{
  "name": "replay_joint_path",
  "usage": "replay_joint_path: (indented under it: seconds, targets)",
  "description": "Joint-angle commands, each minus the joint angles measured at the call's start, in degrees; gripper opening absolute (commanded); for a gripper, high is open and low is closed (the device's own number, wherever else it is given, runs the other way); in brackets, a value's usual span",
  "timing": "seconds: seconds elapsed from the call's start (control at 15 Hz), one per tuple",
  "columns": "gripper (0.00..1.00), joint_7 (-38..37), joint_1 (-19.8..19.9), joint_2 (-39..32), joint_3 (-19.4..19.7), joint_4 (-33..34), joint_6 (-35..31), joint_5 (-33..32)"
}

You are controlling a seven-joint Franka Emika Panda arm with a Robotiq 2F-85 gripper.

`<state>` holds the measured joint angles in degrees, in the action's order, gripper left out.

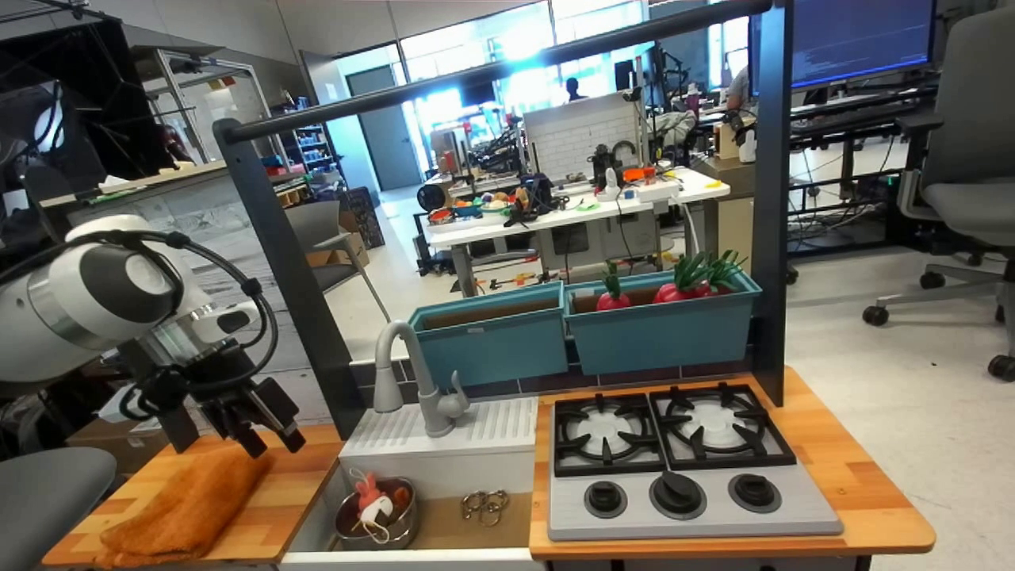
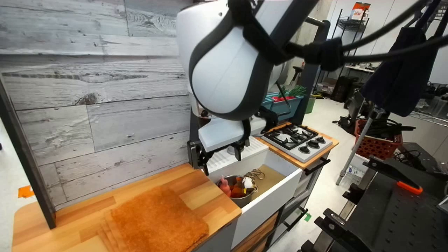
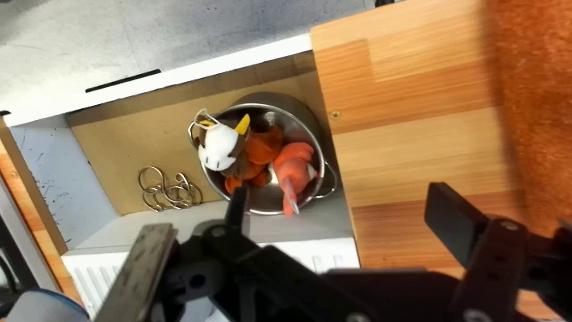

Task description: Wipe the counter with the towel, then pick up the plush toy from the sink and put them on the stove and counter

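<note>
My gripper is open and empty, raised above the counter beside the sink. In the wrist view its fingers stand wide apart, with the sink-counter border between them. The orange towel lies flat on the counter left of the sink in an exterior view. A steel pot sits in the sink. In it are a pink plush toy and a white-headed plush toy with yellow bits; brown-orange plush parts show between them. The silver stove is on the sink's far side.
Metal rings lie on the sink floor. A grey faucet rises behind the basin. Two teal planters stand at the back, under a dark overhead rail. A wood-plank wall borders the counter's back.
</note>
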<state>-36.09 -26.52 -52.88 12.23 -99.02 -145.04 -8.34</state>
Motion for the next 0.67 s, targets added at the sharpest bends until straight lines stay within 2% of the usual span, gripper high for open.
replay_joint_path:
  seconds: [0.0, 0.27, 0.47, 0.6]
  targets:
    - [1.00, 0.11, 2.94, -3.15, 0.34, 0.70, -2.22, -0.70]
    - [1.00, 0.68, 6.44, -6.75, -0.01, 2.58, -3.51, 0.88]
    - [1.00, 2.52, 10.49, -9.14, -1.49, 6.00, -2.21, 3.03]
    - [1.00, 2.28, 11.49, -10.86, -1.30, 7.52, -2.47, 3.80]
